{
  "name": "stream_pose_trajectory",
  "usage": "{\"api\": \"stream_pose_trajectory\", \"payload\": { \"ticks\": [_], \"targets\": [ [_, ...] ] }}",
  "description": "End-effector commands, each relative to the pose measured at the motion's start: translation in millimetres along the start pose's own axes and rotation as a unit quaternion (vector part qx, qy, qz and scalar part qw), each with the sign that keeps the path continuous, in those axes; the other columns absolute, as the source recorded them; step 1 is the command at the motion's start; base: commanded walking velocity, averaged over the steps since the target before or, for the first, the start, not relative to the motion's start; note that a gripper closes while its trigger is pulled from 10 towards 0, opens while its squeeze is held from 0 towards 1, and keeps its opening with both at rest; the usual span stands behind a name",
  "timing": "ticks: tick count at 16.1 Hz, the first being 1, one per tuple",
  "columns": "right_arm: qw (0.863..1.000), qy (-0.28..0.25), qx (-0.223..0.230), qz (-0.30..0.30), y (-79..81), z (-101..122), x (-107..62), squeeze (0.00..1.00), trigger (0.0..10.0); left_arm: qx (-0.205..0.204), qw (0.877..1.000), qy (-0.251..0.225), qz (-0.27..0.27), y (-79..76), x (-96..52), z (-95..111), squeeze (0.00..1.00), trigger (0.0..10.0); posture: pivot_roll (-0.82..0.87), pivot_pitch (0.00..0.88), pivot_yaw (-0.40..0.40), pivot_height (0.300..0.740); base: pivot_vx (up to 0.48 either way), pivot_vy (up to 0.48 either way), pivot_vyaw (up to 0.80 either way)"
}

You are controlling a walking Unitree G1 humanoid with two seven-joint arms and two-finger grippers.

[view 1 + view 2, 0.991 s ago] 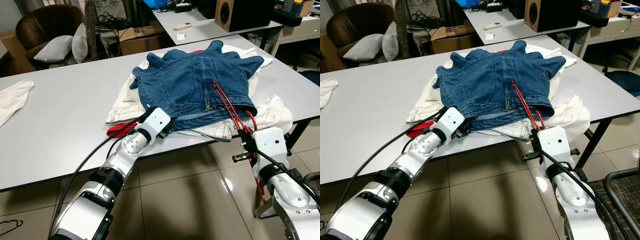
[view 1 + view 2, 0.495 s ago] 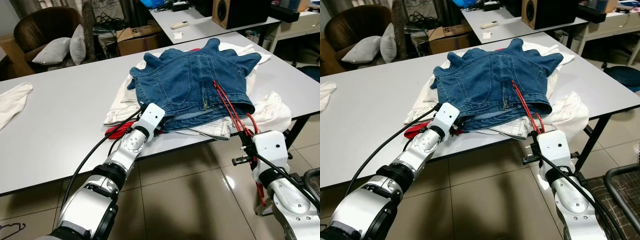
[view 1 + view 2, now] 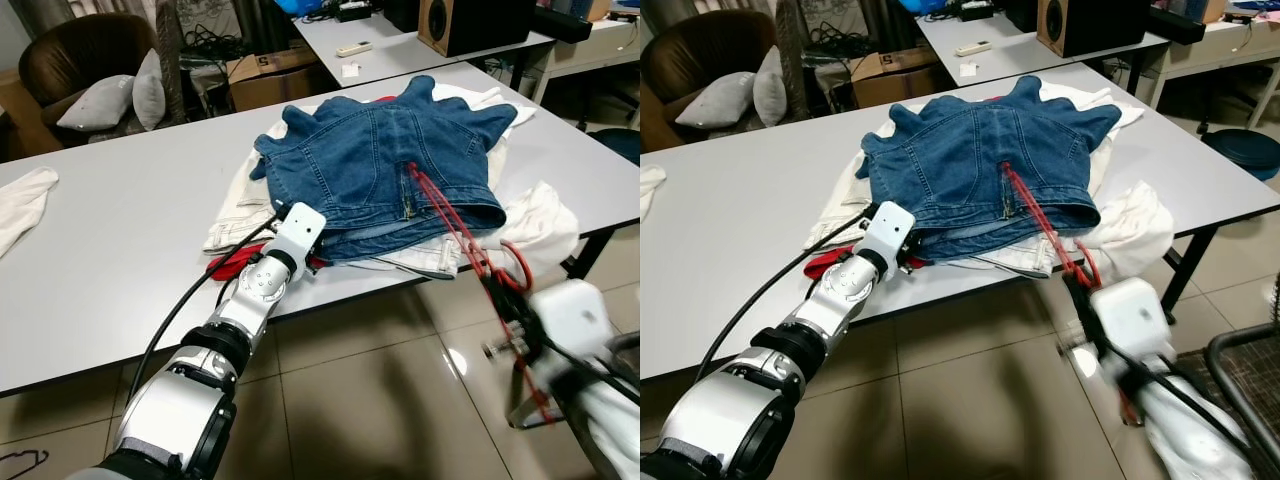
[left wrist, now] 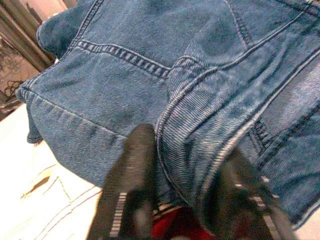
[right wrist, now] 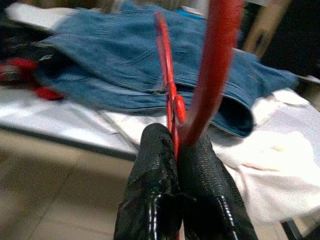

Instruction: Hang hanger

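Reaching forward from the near edge of the counter (image 3: pixel 120 260), left arm is stretched low with a black cable trailing along it, wrist at the front hem of the denim garment (image 3: pixel 380 160); left gripper (image 4: pixel 185 200) has its jaws spread, one finger on each side of a fold of the denim hem, not clamped, a bit of red showing between the fingertips (image 4: pixel 132 165). Right arm sits off the near right corner of the counter, below its edge, white wrist housing blurred; right gripper (image 5: pixel 175 145) has jaws clenched on the red hanger (image 3: pixel 450 215), both black fingers pressed together around the thin red wire. Hanger runs from the middle of the denim garment diagonally over the front edge of the counter to the right gripper, hook loop curling just beside the wrist. Denim lies on top of white clothes (image 3: pixel 540 215) piled toward the far right of the counter; red cloth (image 3: pixel 232 263) pokes out at the near edge under the left wrist. White cloth (image 3: pixel 22 200) at the far left edge. Second counter behind carries a speaker (image 3: pixel 470 22) and a remote (image 3: pixel 358 48). Armchair with grey cushions (image 3: pixel 95 100) far left. Cardboard box (image 3: pixel 262 68) print too small to read
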State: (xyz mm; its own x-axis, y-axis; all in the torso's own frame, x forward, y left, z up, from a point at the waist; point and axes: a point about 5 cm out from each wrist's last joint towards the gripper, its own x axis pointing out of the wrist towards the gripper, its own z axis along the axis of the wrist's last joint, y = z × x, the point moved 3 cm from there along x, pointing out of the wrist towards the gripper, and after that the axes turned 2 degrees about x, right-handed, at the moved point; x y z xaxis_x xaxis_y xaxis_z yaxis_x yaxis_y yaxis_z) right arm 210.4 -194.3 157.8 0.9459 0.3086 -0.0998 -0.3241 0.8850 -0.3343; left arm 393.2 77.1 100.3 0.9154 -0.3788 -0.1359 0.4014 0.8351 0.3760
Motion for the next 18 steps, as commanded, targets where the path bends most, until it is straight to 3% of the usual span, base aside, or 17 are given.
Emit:
{"api": "stream_pose_trajectory", "payload": {
  "ticks": [1,4,6,13,16,18],
  "targets": [
    [0.999,-0.027,-0.007,0.034,4.3,10.8,-5.2,0.0,10.0,-0.017,1.0,-0.014,0.0,9.4,-1.1,4.2,0.0,0.0,-0.19,0.0,0.161,0.74,0.0,0.0,0.0],
    [0.997,-0.024,-0.021,0.064,6.4,8.8,-12.9,0.0,10.0,-0.066,0.997,-0.029,-0.014,11.5,0.4,12.1,0.0,0.0,-0.19,0.0,0.162,0.74,0.0,0.0,0.0],
    [0.995,-0.019,-0.033,0.093,7.9,8.9,-19.4,0.0,10.0,-0.101,0.993,-0.059,-0.017,25.0,2.0,29.6,0.0,0.0,-0.19,0.0,0.167,0.74,0.0,0.0,0.0],
    [0.991,0.021,-0.077,0.11,-3.1,-7.4,-8.8,0.0,10.0,-0.091,0.988,-0.111,-0.054,38.8,-3.6,61.3,0.0,0.0,-0.17,0.0,0.16,0.74,0.0,0.0,0.0],
    [0.987,0.025,-0.102,0.122,-7.2,-8.4,3.9,0.0,10.0,-0.069,0.983,-0.13,-0.107,28.0,-9.1,72.1,0.0,0.0,-0.16,0.0,0.152,0.74,0.0,0.0,0.0],
    [0.982,0.002,-0.126,0.138,-8.4,-0.4,19.6,0.0,10.0,-0.031,0.978,-0.13,-0.158,12.7,-16.0,75.2,0.0,0.0,-0.15,0.0,0.143,0.74,0.0,0.0,0.0]
  ]
}}
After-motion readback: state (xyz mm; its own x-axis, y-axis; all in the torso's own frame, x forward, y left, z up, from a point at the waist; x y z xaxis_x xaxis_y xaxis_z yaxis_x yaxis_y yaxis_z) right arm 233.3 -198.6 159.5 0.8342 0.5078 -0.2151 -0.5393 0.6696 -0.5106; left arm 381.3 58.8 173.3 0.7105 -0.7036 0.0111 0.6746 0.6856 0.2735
